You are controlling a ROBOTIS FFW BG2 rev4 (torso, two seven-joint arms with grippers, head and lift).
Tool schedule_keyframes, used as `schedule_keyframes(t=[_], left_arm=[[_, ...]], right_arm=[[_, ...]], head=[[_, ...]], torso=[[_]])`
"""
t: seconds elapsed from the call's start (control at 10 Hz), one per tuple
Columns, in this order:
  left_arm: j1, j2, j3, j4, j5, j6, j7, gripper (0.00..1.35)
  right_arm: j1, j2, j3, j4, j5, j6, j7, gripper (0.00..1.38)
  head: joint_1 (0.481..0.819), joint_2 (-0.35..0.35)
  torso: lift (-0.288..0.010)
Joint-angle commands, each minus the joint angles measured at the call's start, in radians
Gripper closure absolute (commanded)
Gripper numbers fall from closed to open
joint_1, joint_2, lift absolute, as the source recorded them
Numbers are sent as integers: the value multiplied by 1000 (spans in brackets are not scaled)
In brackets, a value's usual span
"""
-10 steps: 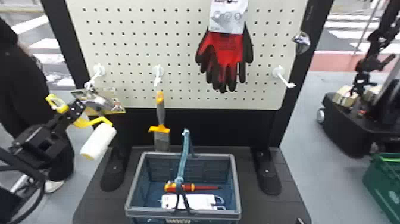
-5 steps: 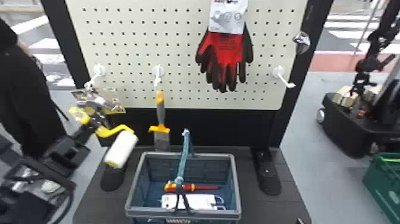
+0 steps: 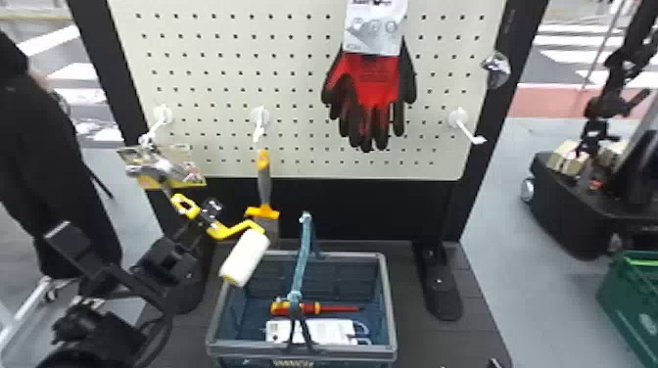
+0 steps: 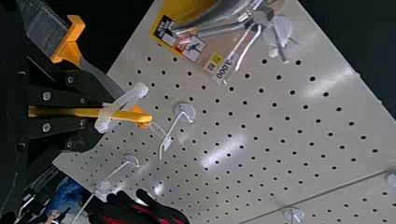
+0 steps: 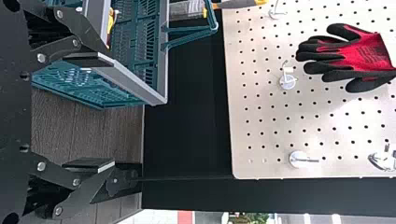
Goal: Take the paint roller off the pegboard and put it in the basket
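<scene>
In front of you stands the pegboard [image 3: 293, 93] in its black frame [image 3: 342, 210]; below it lies the dark planked base [image 3: 416, 337]; to your right stands a black wheeled machine [image 3: 563, 210], with a green crate [image 3: 631, 298] nearer you at the edge. The blue-grey basket [image 3: 391, 313] sits on the base; mind its handle [image 3: 302, 254], which stands raised over the middle of the opening; inside lie a white pack [image 3: 313, 332] and, behind it, a red and orange screwdriver [image 3: 328, 308].

On the board you have red and black gloves [image 3: 374, 93]; a carded package [image 3: 191, 171] hangs at the leftmost hook [image 3: 159, 117], close behind your left pincer [image 3: 201, 218]; the brush [image 3: 264, 183] hangs below the next hook [image 3: 259, 117], bristles down, and the roller's yellow frame overlaps those bristles in the head view; you can't tell the gap between them from here.

The paint roller [image 3: 247, 257] is off the board; your left pincer pinches it by its yellow part; the white sleeve slants down to the right of that pincer and lower, overlapping the basket's rear left corner in the head view. Your right pincer [image 3: 469, 364] is spread and holds nothing, out of the head view, away from the basket.
</scene>
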Motion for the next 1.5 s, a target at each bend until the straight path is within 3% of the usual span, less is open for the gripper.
schedule_keyframes(t=[0.0, 0.6, 1.0, 1.1, 1.2, 1.3, 1.4], left_arm=[[-23, 0, -30, 73, -18, -12, -12, 1211], [-76, -6, -126, 250, -92, -66, -63, 1211], [-83, -9, -135, 274, -107, -49, -73, 1210], [-94, -8, -133, 274, -135, -40, -84, 990], [-102, -6, -133, 274, -144, -40, -92, 403], [-104, -6, -132, 274, -146, -41, -96, 55], [-104, -8, -130, 274, -147, -43, -96, 107]], right_arm=[[0, 0, 0, 2, -2, -4, 0, 498], [-2, 0, 0, 7, -7, -12, 0, 498], [-4, 0, 0, 12, -8, -13, 5, 498], [-4, -2, 0, 14, -13, -13, 6, 498], [-4, -2, 0, 14, -11, -13, 6, 498], [-4, -2, 0, 17, -13, -13, 8, 498], [-4, -2, 0, 17, -13, -13, 8, 498]], head=[[549, 0], [549, 0], [549, 0], [549, 0], [549, 0], [549, 0], [549, 0]], torso=[[-100], [-100], [-100], [-100], [-100], [-100], [-100]])
